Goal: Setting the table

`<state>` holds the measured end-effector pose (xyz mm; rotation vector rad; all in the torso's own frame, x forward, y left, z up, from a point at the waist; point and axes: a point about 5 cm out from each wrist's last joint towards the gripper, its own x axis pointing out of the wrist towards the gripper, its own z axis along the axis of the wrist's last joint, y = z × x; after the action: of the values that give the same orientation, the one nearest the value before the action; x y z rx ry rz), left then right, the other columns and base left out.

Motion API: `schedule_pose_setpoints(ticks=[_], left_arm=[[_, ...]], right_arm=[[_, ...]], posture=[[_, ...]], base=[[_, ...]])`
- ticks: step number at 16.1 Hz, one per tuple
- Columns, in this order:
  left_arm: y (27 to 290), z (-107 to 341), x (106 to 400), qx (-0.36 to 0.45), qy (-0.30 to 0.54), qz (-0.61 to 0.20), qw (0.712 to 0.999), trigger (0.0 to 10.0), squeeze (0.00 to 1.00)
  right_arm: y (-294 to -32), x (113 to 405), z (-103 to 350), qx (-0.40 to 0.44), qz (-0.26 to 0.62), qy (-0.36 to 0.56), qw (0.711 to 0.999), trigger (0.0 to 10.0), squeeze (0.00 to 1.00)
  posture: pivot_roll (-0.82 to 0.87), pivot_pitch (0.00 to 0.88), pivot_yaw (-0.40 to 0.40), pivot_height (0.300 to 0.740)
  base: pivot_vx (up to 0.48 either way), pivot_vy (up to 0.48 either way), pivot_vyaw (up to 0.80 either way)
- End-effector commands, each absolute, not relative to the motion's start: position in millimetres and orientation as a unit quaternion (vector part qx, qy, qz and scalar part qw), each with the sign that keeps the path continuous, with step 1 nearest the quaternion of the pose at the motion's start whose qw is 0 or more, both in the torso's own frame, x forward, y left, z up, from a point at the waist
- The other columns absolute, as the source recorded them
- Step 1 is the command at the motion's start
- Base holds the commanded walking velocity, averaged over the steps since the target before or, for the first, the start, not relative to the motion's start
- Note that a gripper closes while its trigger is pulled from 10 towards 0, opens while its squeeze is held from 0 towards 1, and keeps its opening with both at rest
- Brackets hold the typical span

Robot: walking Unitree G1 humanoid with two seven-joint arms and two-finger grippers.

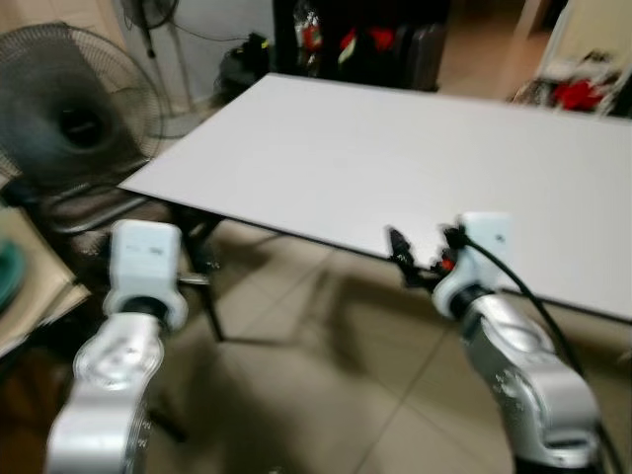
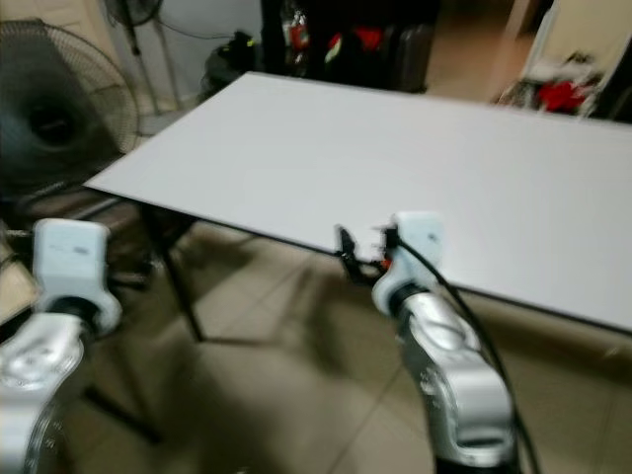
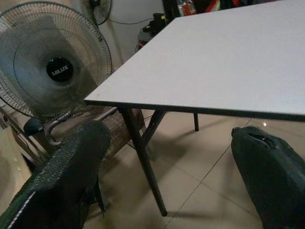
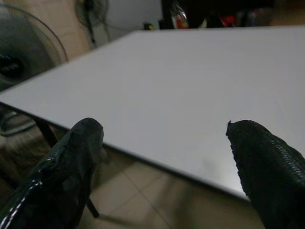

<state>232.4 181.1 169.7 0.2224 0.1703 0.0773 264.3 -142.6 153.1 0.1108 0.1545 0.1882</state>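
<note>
A bare white table (image 1: 395, 158) on black legs stands before me, its near edge running across the view. My right gripper (image 1: 423, 255) hovers at that near edge, open, with nothing between its fingers (image 4: 76, 157). The left gripper (image 3: 167, 167) is held about as high, off the table's left corner (image 3: 90, 101) and above the level of the top, also open and empty. Both silver arms reach forward from below.
A large standing fan (image 1: 69, 109) is at the left beside the table corner, with a second fan (image 1: 148, 15) behind it. Dark clutter with red items (image 1: 365, 44) lines the far wall. Tiled floor (image 1: 316, 365) lies under the table. A low surface (image 1: 30, 286) sits at far left.
</note>
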Motion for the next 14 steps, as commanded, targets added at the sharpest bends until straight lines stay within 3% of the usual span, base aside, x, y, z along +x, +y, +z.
schedule_pose_setpoints(ticks=[1,3,12,14], left_arm=[[185.5,171.8,231.8,0.119,0.083,0.048,0.988,10.0,0.0],[186.0,173.0,232.4,0.119,0.081,0.05,0.988,10.0,0.0],[187.1,174.7,230.9,0.121,0.078,0.058,0.988,10.0,0.0],[185.6,177.0,230.7,0.116,0.066,0.06,0.989,10.0,0.0]], right_arm=[[-138.4,264.3,158.2,0.058,0.102,0.067,0.991,10.0,0.0],[-133.3,264.7,158.8,0.036,0.123,0.063,0.99,10.0,0.0],[-125.3,268.5,160.7,0.027,0.162,0.057,0.985,10.0,0.0],[-127.5,268.3,159.2,0.04,0.156,0.061,0.985,10.0,0.0]], posture=[[-0.01,0.0,0.057,0.74],[-0.01,0.0,0.054,0.74],[0.01,0.0,0.043,0.74],[0.0,0.0,0.042,0.74]], base=[[0.0,0.352,0.0],[0.0,0.354,0.26],[0.0,0.349,0.8],[0.0,0.0,0.4]])
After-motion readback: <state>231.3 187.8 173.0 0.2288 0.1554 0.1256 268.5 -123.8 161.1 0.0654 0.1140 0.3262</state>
